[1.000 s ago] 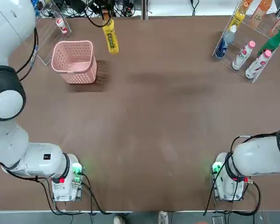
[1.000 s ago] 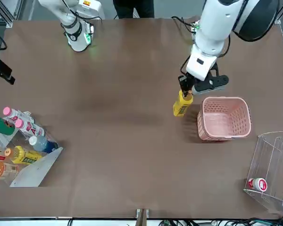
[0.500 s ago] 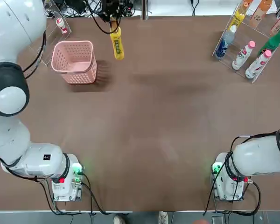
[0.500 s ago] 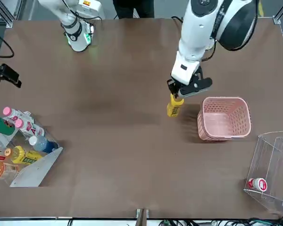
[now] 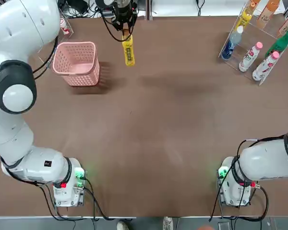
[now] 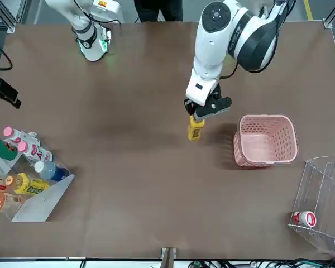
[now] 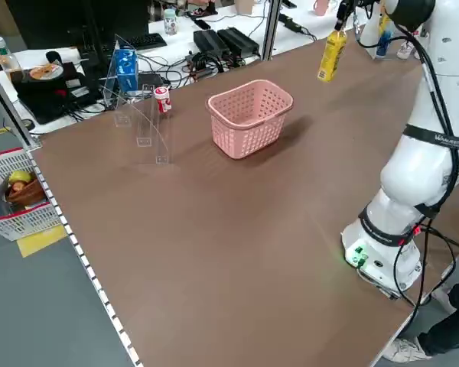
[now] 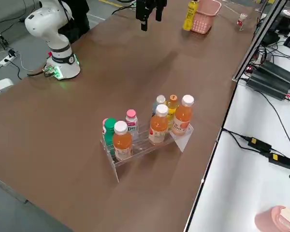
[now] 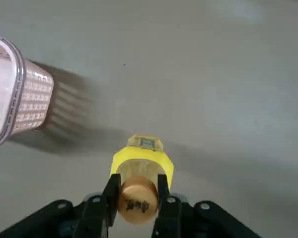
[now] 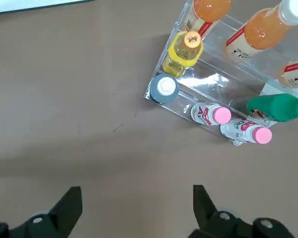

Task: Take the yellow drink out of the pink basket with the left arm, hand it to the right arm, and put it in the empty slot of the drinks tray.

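Left hand point(image 6: 198, 114): clamped shut on the cap of the yellow drink point(image 5: 128, 51), which hangs above the bench point(image 5: 163, 124), at 3 o'clock of the pink basket point(image 5: 77, 63).
Right hand point(image 10: 136, 210): fingers spread wide, empty, near the drinks tray point(image 10: 208, 82).

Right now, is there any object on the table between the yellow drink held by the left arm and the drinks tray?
Nothing visible stands between them. The yellow drink hangs from the left gripper, already clear of the pink basket. The brown table toward the drinks tray is bare.
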Available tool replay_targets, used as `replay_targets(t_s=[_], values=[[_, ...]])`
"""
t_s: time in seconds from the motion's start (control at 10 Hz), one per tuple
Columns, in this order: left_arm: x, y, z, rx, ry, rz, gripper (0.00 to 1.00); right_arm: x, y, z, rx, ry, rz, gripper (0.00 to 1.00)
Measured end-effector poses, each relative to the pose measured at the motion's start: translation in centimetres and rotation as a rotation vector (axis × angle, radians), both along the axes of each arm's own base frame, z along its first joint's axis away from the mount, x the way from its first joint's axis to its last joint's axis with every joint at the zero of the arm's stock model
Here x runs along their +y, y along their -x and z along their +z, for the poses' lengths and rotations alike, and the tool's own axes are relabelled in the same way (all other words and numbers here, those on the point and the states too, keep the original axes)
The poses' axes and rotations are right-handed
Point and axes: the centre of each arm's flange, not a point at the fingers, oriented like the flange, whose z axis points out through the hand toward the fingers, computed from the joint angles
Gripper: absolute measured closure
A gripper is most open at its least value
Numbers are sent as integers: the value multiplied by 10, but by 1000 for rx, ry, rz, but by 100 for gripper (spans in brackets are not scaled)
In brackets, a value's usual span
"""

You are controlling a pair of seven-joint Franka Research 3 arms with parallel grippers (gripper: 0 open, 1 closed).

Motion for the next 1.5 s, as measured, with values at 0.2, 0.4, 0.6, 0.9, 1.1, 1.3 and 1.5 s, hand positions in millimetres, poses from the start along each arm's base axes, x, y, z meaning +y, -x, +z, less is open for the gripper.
replay_targets(t_s=[0.2, 0.4, 0.6, 0.9, 1.1, 1.3, 1.5], values=[[-10, 4, -1, -11, -7, -4, 66, 2, 0, 0, -1, 0, 3, 1], [-25, 10, -7, -20, -15, -4, 66, 4, -2, 1, -15, 2, 16, 1], [-40, 13, -21, -19, -29, 4, 66, 5, -3, 2, -25, 3, 30, 1], [-49, 8, -31, -21, -38, 11, 66, 5, -7, -5, -15, 3, 34, 1], [-57, 9, -37, -24, -46, 10, 66, 5, -8, -6, -12, 3, 39, 1], [-64, 10, -41, -25, -39, 7, 66, 5, -9, -9, -8, 4, 44, 1], [-74, 9, -54, -16, -30, 21, 66, 4, -12, -14, 2, 5, 50, 1]])
